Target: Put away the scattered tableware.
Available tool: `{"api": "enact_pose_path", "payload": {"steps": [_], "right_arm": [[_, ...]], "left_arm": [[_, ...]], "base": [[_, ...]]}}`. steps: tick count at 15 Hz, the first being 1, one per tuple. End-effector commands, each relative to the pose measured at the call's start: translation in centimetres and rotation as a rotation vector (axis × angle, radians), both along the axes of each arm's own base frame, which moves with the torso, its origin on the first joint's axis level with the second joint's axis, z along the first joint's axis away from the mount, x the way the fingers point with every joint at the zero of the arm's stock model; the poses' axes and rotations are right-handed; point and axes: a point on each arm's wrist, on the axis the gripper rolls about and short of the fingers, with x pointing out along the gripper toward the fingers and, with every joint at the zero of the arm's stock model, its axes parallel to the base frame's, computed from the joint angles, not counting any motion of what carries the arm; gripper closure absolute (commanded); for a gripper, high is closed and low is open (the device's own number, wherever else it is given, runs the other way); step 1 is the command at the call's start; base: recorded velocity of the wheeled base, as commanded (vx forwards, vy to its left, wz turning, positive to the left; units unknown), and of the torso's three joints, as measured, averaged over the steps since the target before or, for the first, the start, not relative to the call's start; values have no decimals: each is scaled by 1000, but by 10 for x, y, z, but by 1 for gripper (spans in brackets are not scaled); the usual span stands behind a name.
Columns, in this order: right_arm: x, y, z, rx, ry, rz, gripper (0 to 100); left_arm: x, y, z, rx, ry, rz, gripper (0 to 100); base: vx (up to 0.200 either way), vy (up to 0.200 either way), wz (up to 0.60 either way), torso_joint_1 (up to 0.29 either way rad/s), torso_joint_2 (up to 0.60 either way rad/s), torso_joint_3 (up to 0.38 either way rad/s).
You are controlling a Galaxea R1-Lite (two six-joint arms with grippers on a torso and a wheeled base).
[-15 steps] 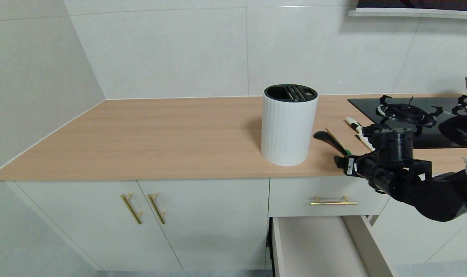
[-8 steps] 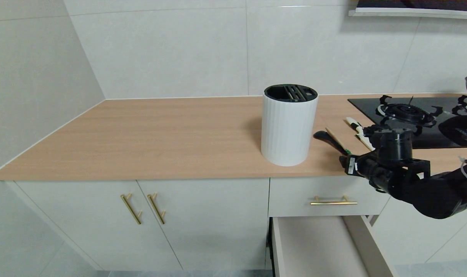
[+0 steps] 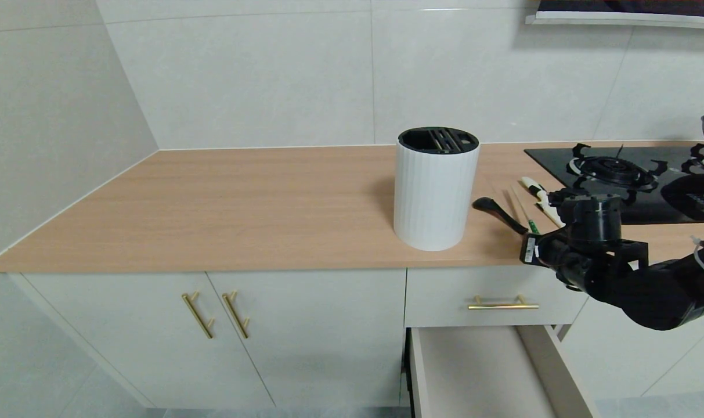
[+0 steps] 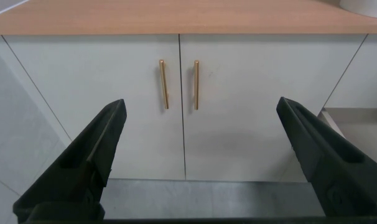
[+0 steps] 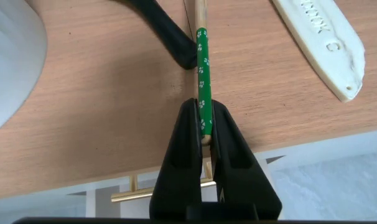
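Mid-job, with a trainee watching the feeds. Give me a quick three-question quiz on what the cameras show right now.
1. True or false: the right end effector is shut on the chopsticks.
2. What stands on the counter to the left of the black utensil? A) a kettle B) the white holder C) a plate
3. Fill in: the drawer below the counter is ____.

Key: 1 true; 2 B; 3 open.
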Motion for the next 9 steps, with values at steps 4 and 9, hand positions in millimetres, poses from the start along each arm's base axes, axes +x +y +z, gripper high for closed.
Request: {"api": "enact_pose_path", "payload": {"steps": [4, 9], "right_arm": [[-18, -6, 36, 27, -82, -1, 100], [-65, -16, 85, 48, -85, 64, 100]], "left_arm": [[0, 0, 0, 0, 0, 1, 0], [0, 0, 0, 0, 0, 1, 0]], "base": [[0, 0, 0, 0, 0, 0], [0, 0, 0, 0, 0, 0]]}}
